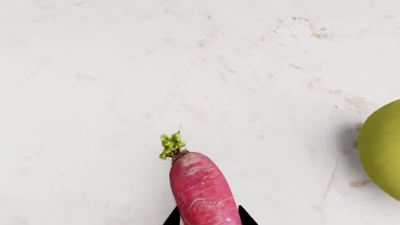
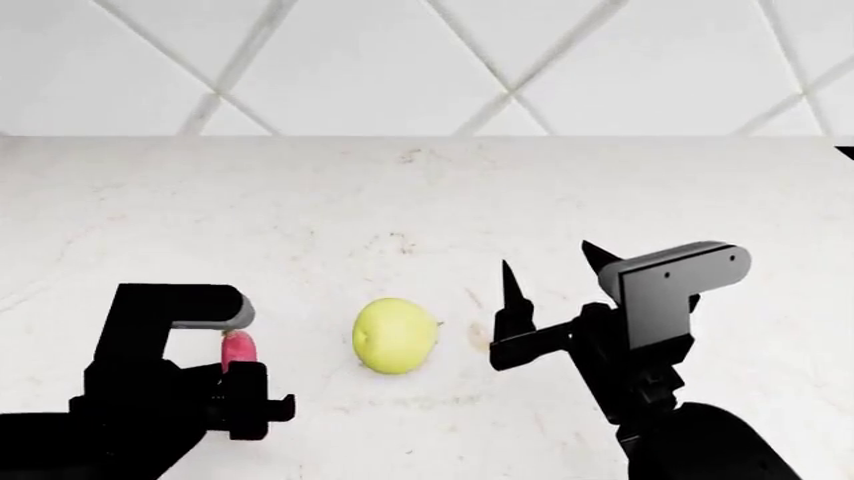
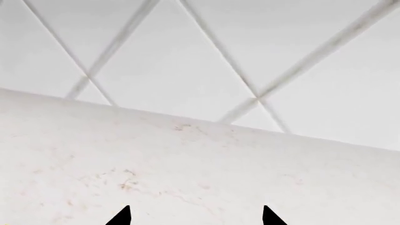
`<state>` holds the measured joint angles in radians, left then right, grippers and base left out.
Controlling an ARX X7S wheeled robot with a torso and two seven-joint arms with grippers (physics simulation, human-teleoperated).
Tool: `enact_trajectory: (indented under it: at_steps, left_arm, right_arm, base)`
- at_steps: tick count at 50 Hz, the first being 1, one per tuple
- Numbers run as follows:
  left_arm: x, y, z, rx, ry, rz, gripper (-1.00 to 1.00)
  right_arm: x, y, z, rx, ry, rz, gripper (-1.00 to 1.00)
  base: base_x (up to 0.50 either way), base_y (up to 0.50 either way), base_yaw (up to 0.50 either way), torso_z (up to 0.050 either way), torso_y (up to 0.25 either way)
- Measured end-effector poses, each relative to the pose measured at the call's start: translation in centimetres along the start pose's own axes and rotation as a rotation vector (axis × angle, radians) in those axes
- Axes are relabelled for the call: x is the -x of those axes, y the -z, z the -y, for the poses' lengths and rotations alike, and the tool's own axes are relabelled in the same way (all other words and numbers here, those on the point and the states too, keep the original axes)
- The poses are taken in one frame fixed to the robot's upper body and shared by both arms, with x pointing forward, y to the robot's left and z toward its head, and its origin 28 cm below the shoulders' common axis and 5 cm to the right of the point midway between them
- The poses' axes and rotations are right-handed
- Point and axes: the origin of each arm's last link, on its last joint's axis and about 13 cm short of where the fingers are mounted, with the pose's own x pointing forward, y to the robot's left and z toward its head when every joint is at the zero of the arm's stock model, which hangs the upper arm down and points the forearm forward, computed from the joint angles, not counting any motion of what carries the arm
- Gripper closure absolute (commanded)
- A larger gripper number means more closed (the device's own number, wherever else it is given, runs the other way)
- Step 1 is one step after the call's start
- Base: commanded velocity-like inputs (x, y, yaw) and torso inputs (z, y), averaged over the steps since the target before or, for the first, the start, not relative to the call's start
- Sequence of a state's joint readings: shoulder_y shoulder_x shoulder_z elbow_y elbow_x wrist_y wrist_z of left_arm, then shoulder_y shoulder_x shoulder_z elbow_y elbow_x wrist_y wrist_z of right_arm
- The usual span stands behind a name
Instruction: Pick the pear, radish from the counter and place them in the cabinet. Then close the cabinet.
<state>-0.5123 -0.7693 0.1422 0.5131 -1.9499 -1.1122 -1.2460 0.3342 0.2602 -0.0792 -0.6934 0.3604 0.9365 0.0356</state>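
The pink-red radish (image 1: 200, 192) with its green top sits between the two black fingers of my left gripper (image 1: 209, 216), which press on both its sides. From the head, the radish (image 2: 238, 347) shows at the lower left by that gripper (image 2: 242, 372); whether it touches the counter (image 2: 427, 200) I cannot tell. The yellow-green pear (image 2: 395, 335) rests on the counter between my arms, and its edge shows as the pear (image 1: 382, 150) in the left wrist view. My right gripper (image 2: 547, 258) hangs open to the pear's right, holding nothing. The cabinet is out of view.
A white wall (image 2: 427, 60) with diagonal tile lines rises behind the counter's far edge. In the right wrist view, my right gripper (image 3: 195, 214) faces the marble top (image 3: 156, 159) and that wall (image 3: 206, 56).
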Motion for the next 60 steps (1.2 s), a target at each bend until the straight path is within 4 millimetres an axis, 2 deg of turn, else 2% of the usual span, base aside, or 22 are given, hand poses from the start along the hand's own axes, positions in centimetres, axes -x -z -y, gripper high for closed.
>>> enact_trajectory:
  at_steps: [6,17,31,41,60]
  left_arm:
    - [0.4,-0.4,-0.6,-0.026,-0.014,0.039,1.00]
    - [1.0,-1.2,-1.3,-0.064,-0.025,0.090,1.00]
    - [1.3,-1.6,-1.6,-0.086,-0.027,0.104,1.00]
    - [1.1,-1.4,-1.7,-0.092,-0.030,0.097,1.00]
    - [0.8,-0.9,-1.7,-0.095,-0.031,0.079,1.00]
  right_arm:
    - [-0.1,-0.8,0.0,-0.052,-0.029,-0.007,-1.00]
    - [-1.9,-4.0,0.4,-0.190,-0.181,-0.123,-1.00]
    - [-4.2,-7.4,-0.5,-0.118,-0.448,-0.311,-1.00]
    - [-5.2,-7.6,-1.3,-0.059,-0.555,-0.411,-1.00]
    - [-6.3,-6.1,-2.2,-0.032,-0.640,-0.527,-1.00]
  base:
    - [0.00,0.00,0.00,0.000,0.000]
    - [0.00,0.00,0.00,0.000,0.000]
    - [0.00,0.00,0.00,0.000,0.000]
    - [0.00,0.00,0.00,0.000,0.000]
    - [0.00,0.00,0.00,0.000,0.000]
